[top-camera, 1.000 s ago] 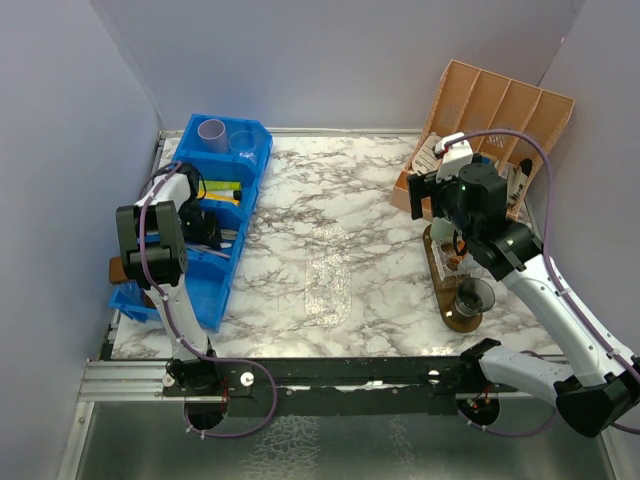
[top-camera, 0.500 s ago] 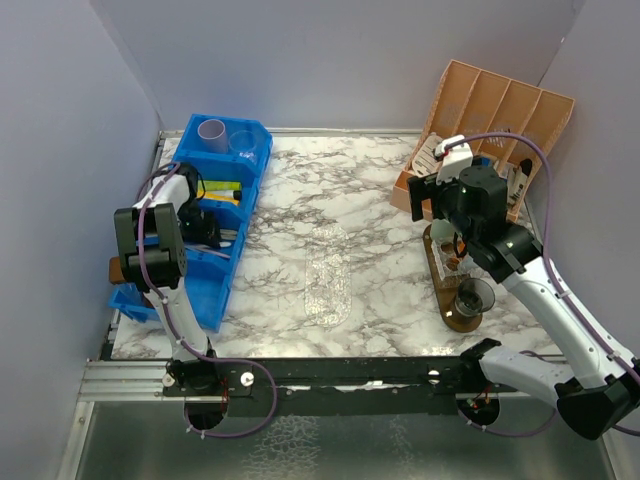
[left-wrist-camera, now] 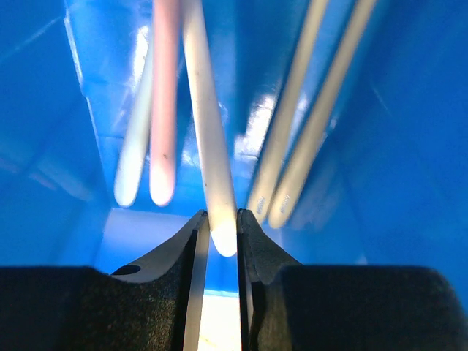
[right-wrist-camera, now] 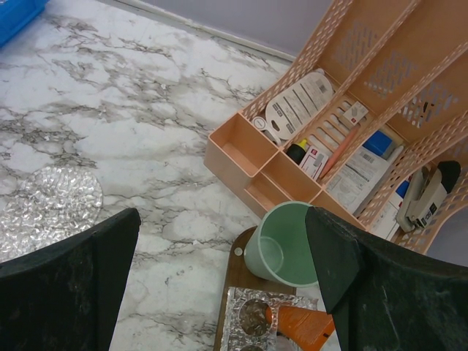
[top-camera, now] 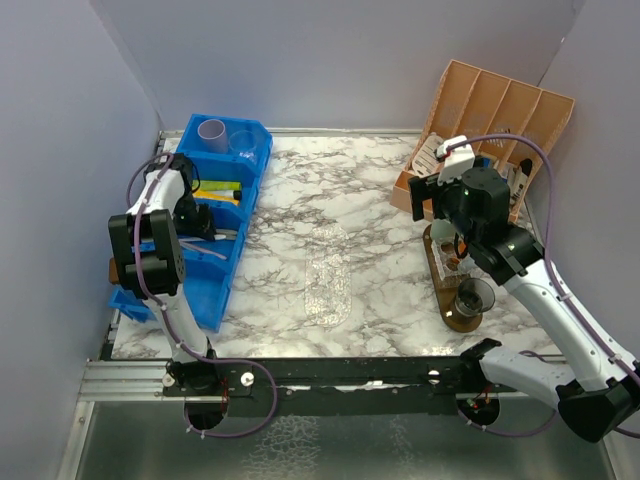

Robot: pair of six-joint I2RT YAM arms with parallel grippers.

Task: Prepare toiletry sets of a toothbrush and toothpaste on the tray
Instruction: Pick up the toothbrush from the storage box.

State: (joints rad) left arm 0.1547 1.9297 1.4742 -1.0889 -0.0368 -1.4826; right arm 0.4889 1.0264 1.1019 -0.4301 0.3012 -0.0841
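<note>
- Left arm: rises from its base at the near left edge, folds over at the elbow, and its wrist dips into a middle compartment of the blue bin [top-camera: 248,195] on the left side of the marble surface [top-camera: 340,190].
- Left gripper [left-wrist-camera: 221,232]: jaws nearly closed, pinching the rounded near end of a white toothbrush [left-wrist-camera: 203,124]. Both pads touch the handle.
- White toothbrush: it lies inside the bin. Its long axis runs straight away from the jaws and leans slightly left in the wrist view. The far end runs out of frame, so I cannot tell which way the head faces.
- Other toothbrushes [left-wrist-camera: 164,110] lie roughly parallel on either side: one pink and one pale on the left, two pale ones on the right. None of them is in the jaws.
- Right arm: reaches from the near right base up and inward, with its wrist held high over the far end of the tray [top-camera: 462,322].
- Right gripper [right-wrist-camera: 219,223]: jaws spread wide, nothing between them, well clear of the surface.
- Mint green cup [right-wrist-camera: 281,252] stands upright at the far end of the tray, mouth up, just beside the peach organiser [right-wrist-camera: 241,150].
- Orange tube [right-wrist-camera: 307,325] lies on the tray next to the mint cup and is cut off by the frame edge.
- Smoky dark cup [top-camera: 473,297] stands upright at the near end of the tray.
- Lilac cup [top-camera: 212,131] sits in the far compartment of the bin.
</note>
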